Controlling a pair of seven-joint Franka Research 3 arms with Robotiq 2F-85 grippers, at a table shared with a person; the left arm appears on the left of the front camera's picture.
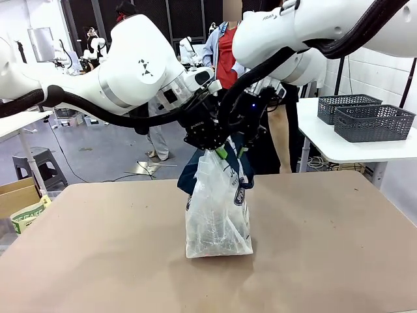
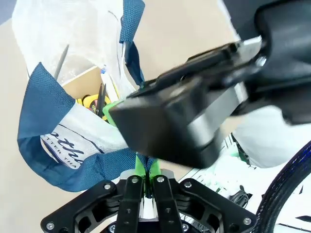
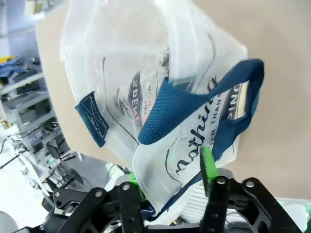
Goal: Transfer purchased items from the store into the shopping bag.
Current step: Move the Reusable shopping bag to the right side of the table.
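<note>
The left claw (image 1: pixel 207 145) is reaching in over the middle of the table (image 1: pixel 98 254) and is pinching the top edge of the bag (image 1: pixel 218 215). In its wrist view the two fingers are standing almost together, green pads clenched on the navy trim of the rim. Just past them the bag's mouth is gaping, and inside are lying a tan box (image 2: pixel 86 81), something yellow (image 2: pixel 85 101) and a dark-handled tool that I cannot identify.

The bag is standing upright on the table at the centre, its base resting on the surface and its top being drawn up to a peak between the two claws. One navy handle is hanging loose down its far side.

The right claw (image 1: pixel 242 147) is coming in from the other side and meeting the same rim, touching or nearly touching the left one. In its own wrist view the jaws are standing apart with crumpled film and a handle loop lying between them; whether they are pressing on it I cannot tell.

Far right, two grey baskets (image 1: pixel 365 117) are sitting on a white side table (image 1: pixel 339 149), well apart from the bag; their contents are hidden.

Judging by this, some goods are already packed and the claws are handling the bag itself; how much remains outside it I cannot say.
</note>
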